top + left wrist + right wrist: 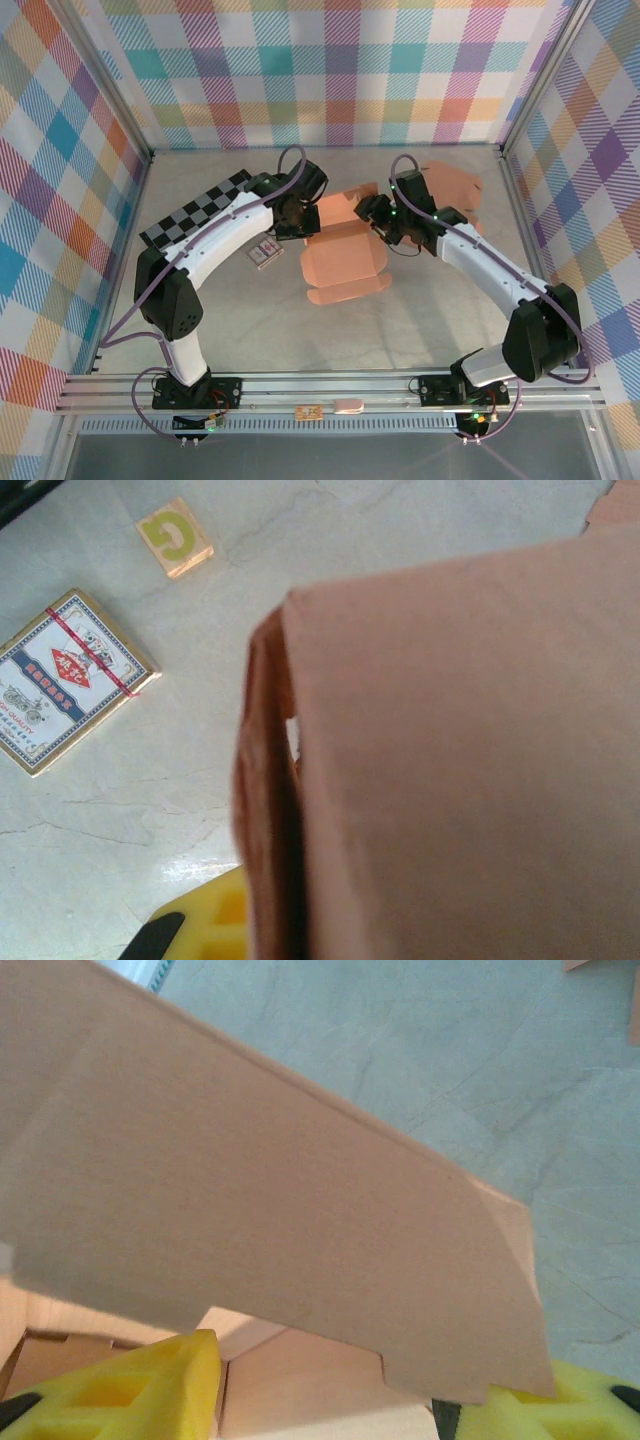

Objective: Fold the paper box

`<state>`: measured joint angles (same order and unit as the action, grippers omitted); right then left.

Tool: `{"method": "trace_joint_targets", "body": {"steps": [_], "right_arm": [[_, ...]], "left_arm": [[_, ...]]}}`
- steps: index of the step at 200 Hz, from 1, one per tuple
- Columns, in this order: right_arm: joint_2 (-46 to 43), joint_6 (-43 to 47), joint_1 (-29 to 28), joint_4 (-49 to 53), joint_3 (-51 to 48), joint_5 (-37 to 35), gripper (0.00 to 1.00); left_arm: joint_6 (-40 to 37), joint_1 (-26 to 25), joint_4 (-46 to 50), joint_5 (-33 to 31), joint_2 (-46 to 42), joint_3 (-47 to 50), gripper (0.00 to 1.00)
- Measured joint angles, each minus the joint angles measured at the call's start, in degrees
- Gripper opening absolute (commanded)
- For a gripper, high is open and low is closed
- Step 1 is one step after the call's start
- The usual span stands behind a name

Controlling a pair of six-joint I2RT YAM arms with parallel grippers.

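The salmon paper box (340, 255) is held up, partly folded, above the middle of the table, between my two grippers. My left gripper (296, 218) is at its left back corner. In the left wrist view the left gripper (285, 925) is shut on the box's upright side wall (265, 780). One yellow finger (205, 925) shows beside that wall and the other is hidden behind the panel. My right gripper (376, 222) is at the box's right back corner. In the right wrist view the right gripper (340, 1410) is open, its yellow fingers (130, 1390) far apart, with a raised flap (280, 1200) leaning across above them.
A banded card deck (65, 680) and a small wooden letter block (175, 537) lie left of the box. A checkerboard strip (195, 215) sits at the left. Another flat cardboard blank (450, 185) lies at the back right. Plaid walls ring the table.
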<state>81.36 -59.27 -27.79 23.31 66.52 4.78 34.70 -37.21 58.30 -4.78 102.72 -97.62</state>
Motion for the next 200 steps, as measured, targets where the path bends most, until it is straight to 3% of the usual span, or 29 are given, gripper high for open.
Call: {"method": "trace_joint_targets", "body": {"steps": [28,56,83,110,136,162,200], "right_arm": [[-0.76,6.78,3.15,3.85,5.25,7.45,0.65],[-0.79,14.71,10.51,5.66,12.63,19.71,0.66],[-0.46,18.45,19.12,6.4,16.76,27.71,0.61],[2.95,20.52,25.46,6.1,18.25,32.2,0.49],[10.56,22.8,27.15,5.95,20.06,35.34,0.43],[18.91,26.67,27.15,6.25,22.73,38.66,0.37],[24.41,32.28,26.86,6.34,25.18,44.3,0.39]], "left_arm": [[-1.75,3.89,0.09,4.7,0.7,-1.92,0.0],[-5.75,8.15,0.52,8.98,5.22,-8.28,0.0],[-9.49,11.67,0.66,12.59,10.54,-13.16,0.0],[-13.64,14.6,1.07,16.63,15.89,-18.71,0.0],[-18.14,16.52,1.51,21.64,21.62,-25.94,0.0],[-20.72,17.55,1.4,26.99,23.93,-27.1,0.0],[-22.16,17.59,1.36,32.72,24.76,-27.08,0.0]]}}
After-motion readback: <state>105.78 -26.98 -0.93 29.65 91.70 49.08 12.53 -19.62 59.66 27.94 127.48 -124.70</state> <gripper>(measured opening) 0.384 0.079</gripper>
